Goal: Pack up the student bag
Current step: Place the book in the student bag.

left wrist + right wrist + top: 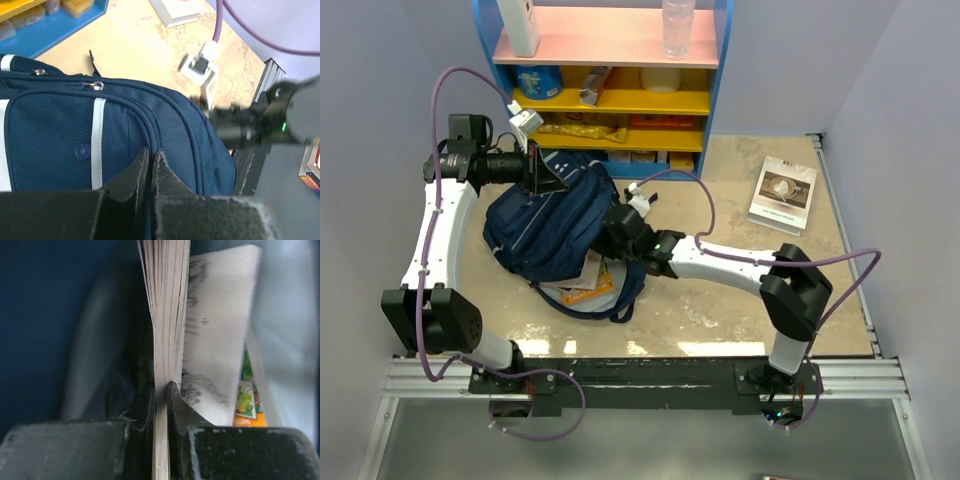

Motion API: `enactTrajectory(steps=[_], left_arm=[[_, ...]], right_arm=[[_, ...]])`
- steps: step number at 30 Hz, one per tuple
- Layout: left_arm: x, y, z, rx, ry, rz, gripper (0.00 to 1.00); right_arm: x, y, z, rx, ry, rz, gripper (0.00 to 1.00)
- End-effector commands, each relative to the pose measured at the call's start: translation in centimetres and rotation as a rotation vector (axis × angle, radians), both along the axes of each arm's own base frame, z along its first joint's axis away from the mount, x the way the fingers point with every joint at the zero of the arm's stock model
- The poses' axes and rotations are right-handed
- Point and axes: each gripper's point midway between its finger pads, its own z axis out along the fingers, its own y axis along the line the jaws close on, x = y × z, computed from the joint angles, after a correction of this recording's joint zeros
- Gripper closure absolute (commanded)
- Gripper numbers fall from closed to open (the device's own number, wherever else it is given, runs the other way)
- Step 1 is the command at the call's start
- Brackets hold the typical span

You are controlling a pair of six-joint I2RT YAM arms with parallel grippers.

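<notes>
with the student bag (pixel 545 225) at the table's (pixel 720 300) 9 o'clock and the left gripper (pixel 151 162) pinched together on its 12 o'clock rim, the right gripper (pixel 161 390), clamped on a book (pixel 167 315), should push straight toward 10 o'clock.

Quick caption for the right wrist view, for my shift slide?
Right gripper clamps a book by its page edge, navy student bag fabric alongside.

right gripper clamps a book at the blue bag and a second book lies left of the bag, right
No: the top external view shows the second book lying right of the student bag. The right gripper does clamp a book at it.
</notes>
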Motion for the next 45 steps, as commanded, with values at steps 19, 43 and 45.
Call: enactTrajectory(steps=[19, 43, 45], left_arm=[[-1.0, -1.1, 5.1, -0.079, -0.151, -0.087, 1.0], [-0.9, -1.4, 2.5, -0.096, -0.125, -0.162, 1.0], [-0.6, -1.5, 1.9, -0.1, -0.116, -0.172, 1.0]], right_arm=[[3.3, -17.0, 3.7, -0.077, -0.097, -0.192, 0.35], [11.0, -57.0, -3.9, -0.408, 0.151, -1.103, 0.07], [10.7, -57.1, -5.3, -0.387, 0.183, -1.105, 0.11]])
